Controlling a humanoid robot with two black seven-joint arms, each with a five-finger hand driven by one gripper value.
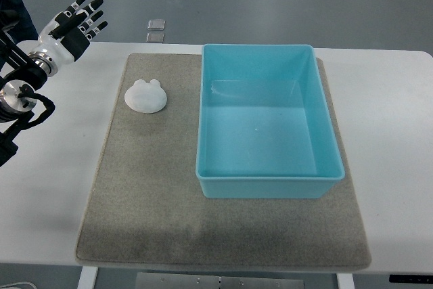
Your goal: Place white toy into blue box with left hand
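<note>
White toy sits on grey mat, just left of blue box, not touching it. Left hand hovers over table's far-left corner, fingers spread, holding nothing. Toy lies toward right and nearer camera from hand, w/ box beyond toy on same side. Toy roundish, no clear long axis. Right arm not seen.

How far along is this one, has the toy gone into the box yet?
Nothing is done yet. The white toy lies on the grey mat, left of the blue box, which holds nothing. The left hand is raised at the table's far left corner, fingers open, holding nothing. Reaching, grasping and placing all remain.
</note>
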